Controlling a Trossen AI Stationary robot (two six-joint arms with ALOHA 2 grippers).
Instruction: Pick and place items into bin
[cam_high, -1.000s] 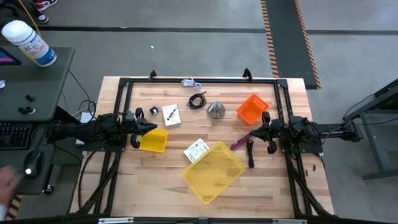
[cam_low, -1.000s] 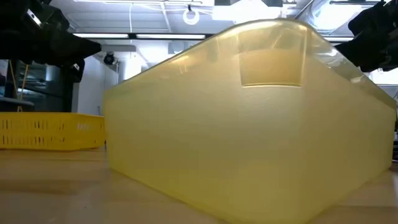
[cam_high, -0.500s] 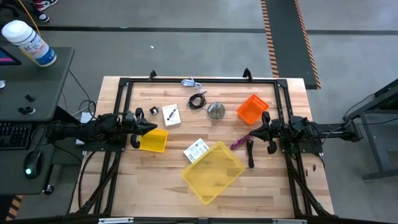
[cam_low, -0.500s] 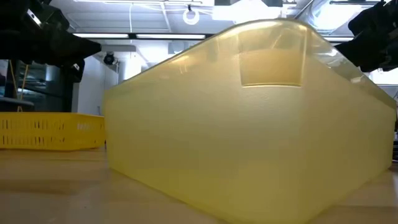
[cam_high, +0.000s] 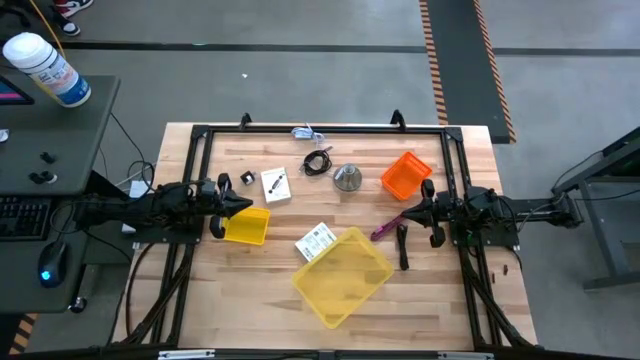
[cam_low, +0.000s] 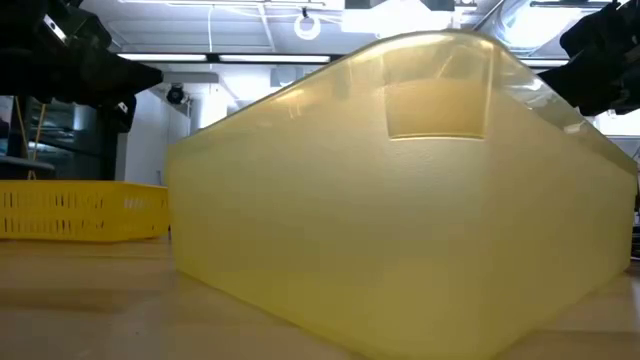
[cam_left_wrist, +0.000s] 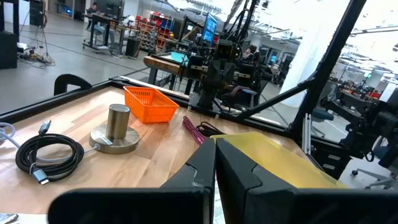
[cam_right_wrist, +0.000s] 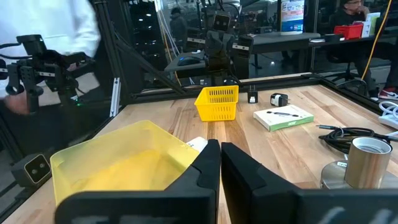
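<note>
yellow bins (cam_high: 343, 275) two, orange basket (cam_high: 405, 174) one, left tool (cam_high: 243, 205) and right tool (cam_high: 404, 215) both pressed together

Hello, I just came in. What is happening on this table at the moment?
Nothing is being handled yet. The left gripper and the right gripper wait at opposite sides of the table, fingers shut and empty. The big yellow bin has nothing visible inside. The cable, white card, label card, black clip and purple tool all lie loose on the wood.
</note>
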